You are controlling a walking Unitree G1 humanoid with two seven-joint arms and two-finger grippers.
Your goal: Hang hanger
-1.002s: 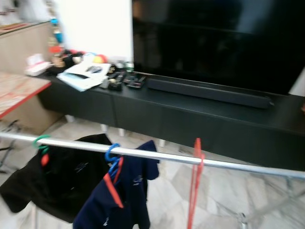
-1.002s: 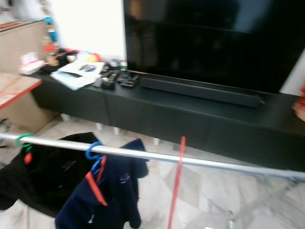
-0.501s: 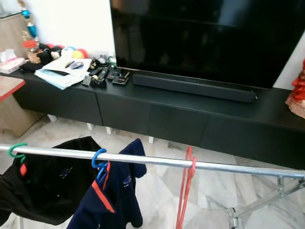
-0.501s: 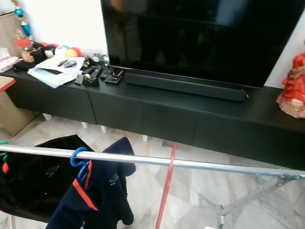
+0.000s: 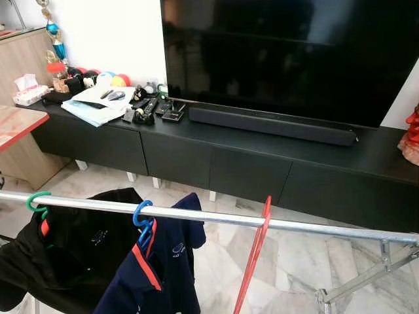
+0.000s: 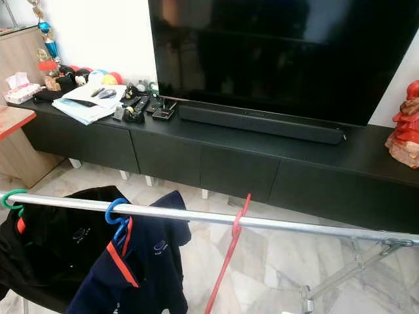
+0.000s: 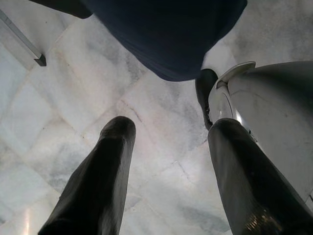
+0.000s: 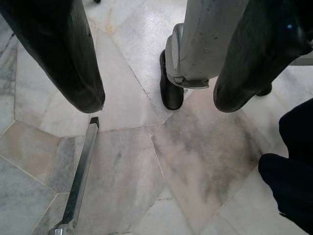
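Hanging appears complete: red hanger hooked over silver rail, empty, beside navy shirt on blue hanger. Left gripper and right gripper point at marble floor, fingers apart, holding nothing. No step visibly left.

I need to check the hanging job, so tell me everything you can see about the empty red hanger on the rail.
The thin red plastic hanger hangs on the silver metal rail by its hook, to the right of the navy shirt on the blue hanger. It carries no garment. Seen nearly edge-on, it slants down and to the left below the rail, and its lower end runs out of the picture. Only the rail touches it; no gripper holds it.
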